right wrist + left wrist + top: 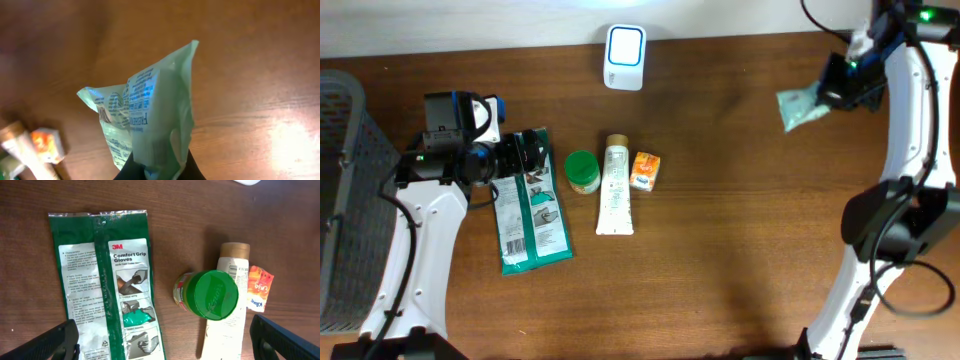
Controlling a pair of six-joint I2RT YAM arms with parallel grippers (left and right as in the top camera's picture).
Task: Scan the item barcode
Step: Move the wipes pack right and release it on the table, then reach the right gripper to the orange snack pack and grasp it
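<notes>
Bench (pixel 740 250): dark brown wood grain, matte, with a bright glare patch at its right side in the right wrist view. Beyond the far edge there is a pale strip of wall or ledge (pixel 470 25). A white device (pixel 624 58) with a blue-ringed face sits at the far edge, centre. A grey mesh basket (pixel 340 200) is at the left margin. Mid-bench, left to right: a green glove packet (pixel 530 205) lying flat with its print side up, a green-lidded jar (pixel 582 170) just beside it, a white tube (pixel 615 185) with a tan cap pointing to the far edge, and a small orange packet (pixel 645 170) touching or nearly touching the tube's right side. The left pincer (pixel 528 155) hangs over the top end of the glove packet with its jaws spread wide and nothing between them. The right pincer (pixel 832 88) is clamped on the right edge of a pale green pouch (pixel 803 107), lifted off the wood over the far right of the bench, well right of the white device. The pouch is crumpled and its printed face is partly visible in the right wrist view, the print too small to read.
</notes>
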